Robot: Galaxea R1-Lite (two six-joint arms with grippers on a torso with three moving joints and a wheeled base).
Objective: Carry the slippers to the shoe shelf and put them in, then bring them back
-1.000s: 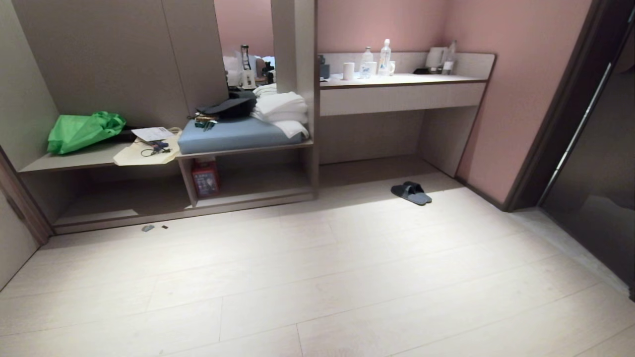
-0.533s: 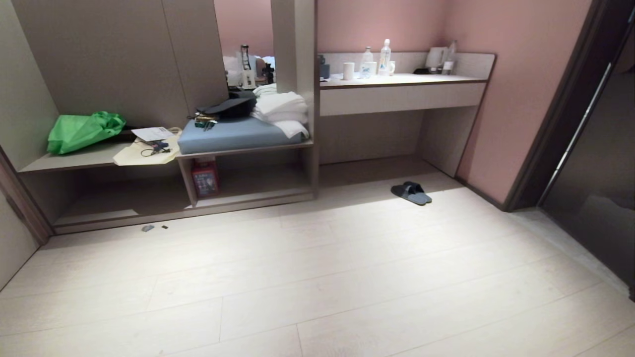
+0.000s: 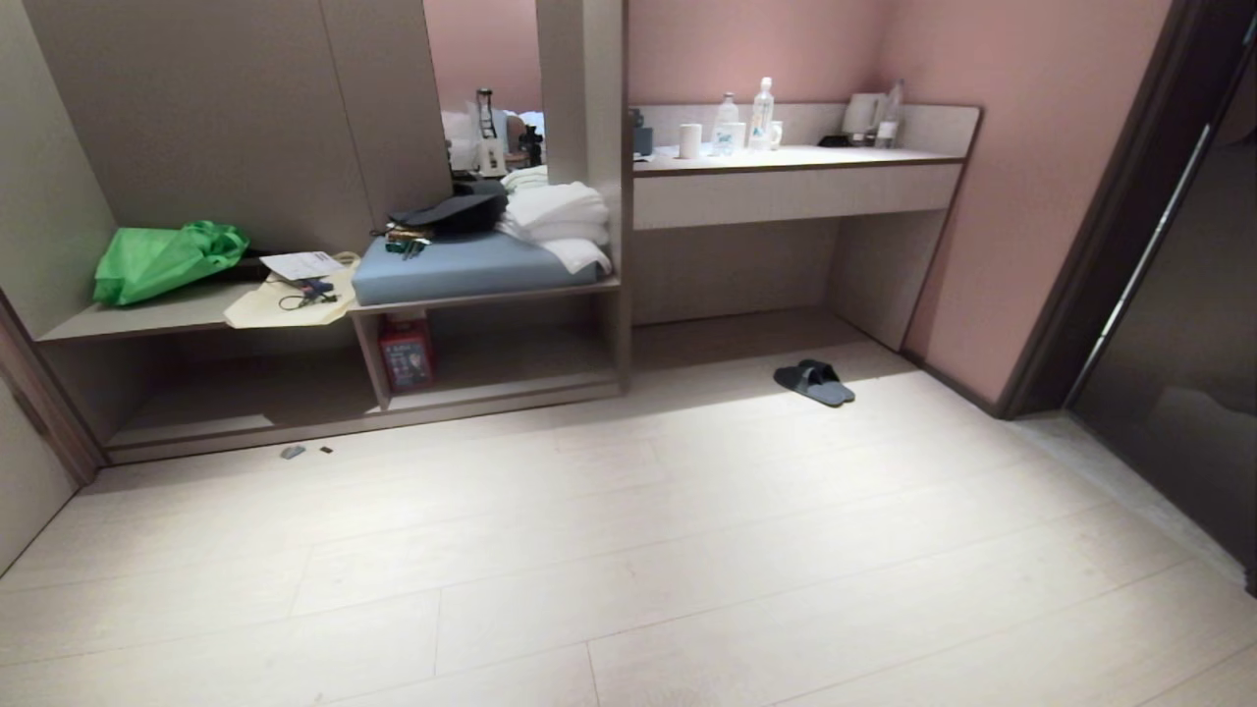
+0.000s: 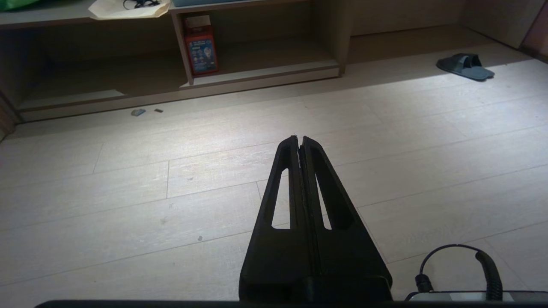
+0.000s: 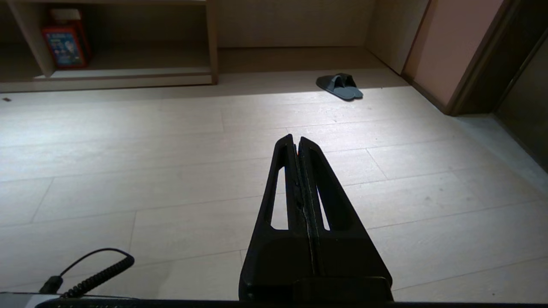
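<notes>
We see the slippers [image 3: 814, 382] lying side by side on the floor [image 3: 628, 550], at the mouth of the tall recess under the worktop [image 3: 795, 157], well apart from the shoe shelf [image 3: 511, 358] to their left. We judge them light, soft and floppy: the fabric upper should give under a pinch, while the paler sole rim looks firmer. We would take both uppers together across the strap, or pinch the 2 soles. Our left claw [image 4: 299, 139] and right claw [image 5: 296, 137] are both clenched and empty, hanging over bare floor far from the pair.
</notes>
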